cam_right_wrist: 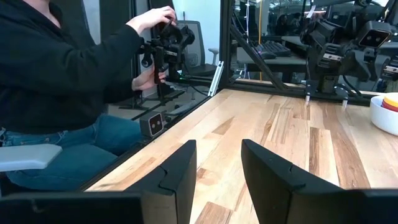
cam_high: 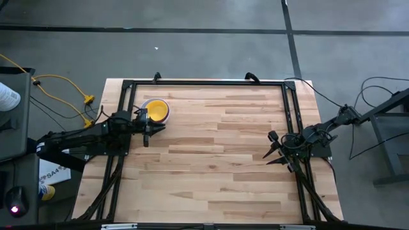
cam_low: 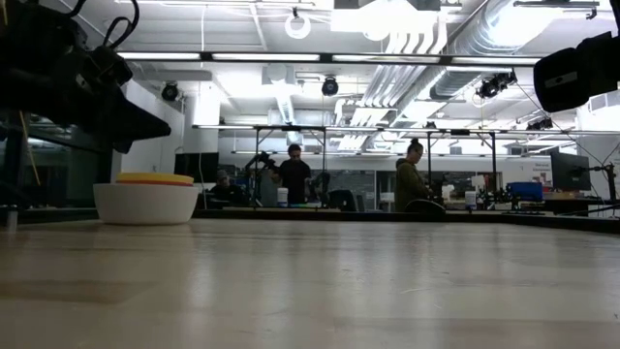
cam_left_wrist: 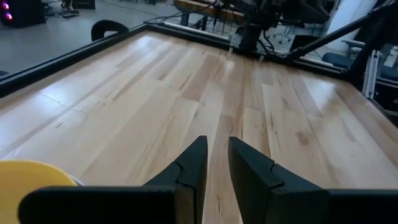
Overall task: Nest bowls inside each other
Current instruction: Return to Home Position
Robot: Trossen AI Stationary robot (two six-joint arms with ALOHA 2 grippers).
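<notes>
Fingers (cam_left_wrist: 189,171) of the left gripper (cam_high: 153,130) are standing slightly parted with bare wood showing between them, gripping nothing. It is hovering just beside the stack of bowls (cam_high: 155,110), which is sitting close to the bench's (cam_high: 217,160) left edge, toward the corner at the upper left of the high view. The right gripper (cam_high: 273,151) is waiting at the right edge, well apart from the stack, its fingers (cam_right_wrist: 174,171) spread wider and likewise empty.

The nesting is looking finished. The yellow bowl (cam_low: 155,179) is lying innermost on top, the white bowl (cam_low: 145,204) is carrying everything as the outer shell, and no loose bowl is showing anywhere on the bench. What is left, by my reading, is only for the arms to park.

The purple and blue bowls are not showing as separate things, so their order inside the white one is impossible to confirm. The left wrist view is catching only a sliver of yellow rim, and the right wrist view is cutting the stack off at its border. A seated person (cam_right_wrist: 56,81) is working a handled device beside the bench.
</notes>
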